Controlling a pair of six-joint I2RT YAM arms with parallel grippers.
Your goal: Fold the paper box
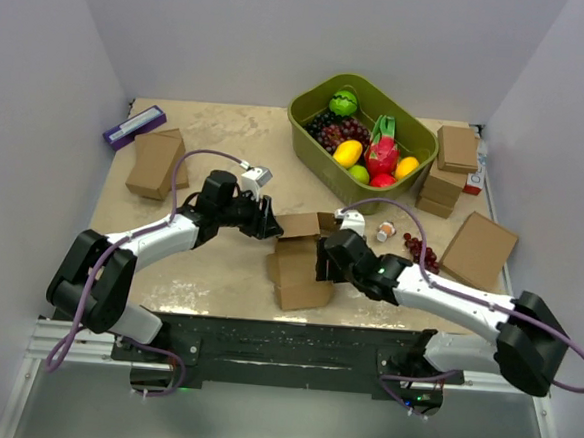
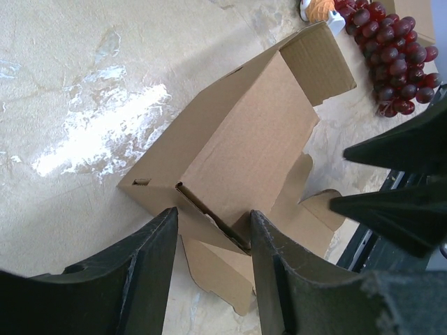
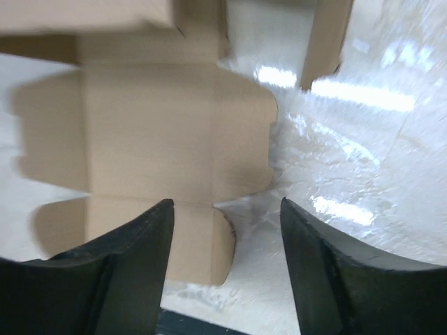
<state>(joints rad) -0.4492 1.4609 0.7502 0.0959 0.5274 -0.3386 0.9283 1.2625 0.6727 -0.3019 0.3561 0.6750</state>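
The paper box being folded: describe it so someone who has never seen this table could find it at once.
Start at the green fruit basket and come toward the near edge. Between the left pincer and right pincer lies the paper box. Unlike the closed brown boxes at the sides, it is half-open, with flaps spread out.

One paper box [image 1: 303, 280], one green basket [image 1: 316, 156] and one loose grape bunch [image 1: 420, 251].
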